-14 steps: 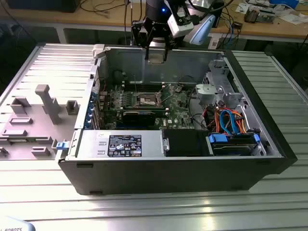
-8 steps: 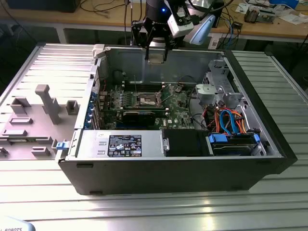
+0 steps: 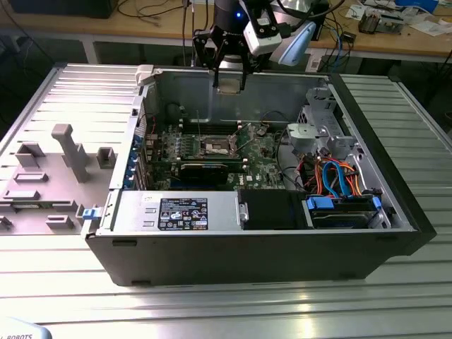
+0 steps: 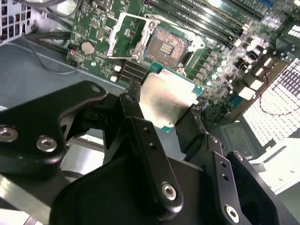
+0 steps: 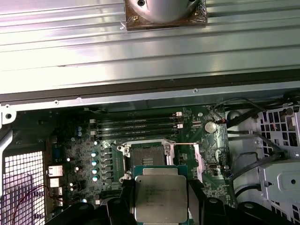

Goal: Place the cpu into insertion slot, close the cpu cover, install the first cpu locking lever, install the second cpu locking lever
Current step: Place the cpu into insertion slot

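High in the upper middle of the exterior view, above the open case [image 3: 395, 205], the gripper [image 3: 231, 79] hangs with its fingers [image 4: 140, 136] closed on opposite edges of the cpu [image 3: 232, 82]. The chip is held in the air, well clear of the board [image 3: 265, 152] below it.

By the look of things, the task is at its first step. The socket [image 5: 147, 157] lies bare, its contact field exposed and nothing seated in it. The cover [image 4: 124, 33] is swung up off the socket on its hinge, and a thin lever [image 3: 198, 123] stands upright beside it, which I take as unlatched. Seating the chip, closing the cover and setting both levers all seem left to do.

In both wrist views the cpu [image 5: 159, 199] shows its plain metal top to the camera, so the contact side faces down toward the board. It is close to square, so no long axis stands out. In the first wrist view its edges run roughly parallel to those of the socket, with the chip just short of it rather than over it. The chip looks about level; I cannot judge a slight tilt.
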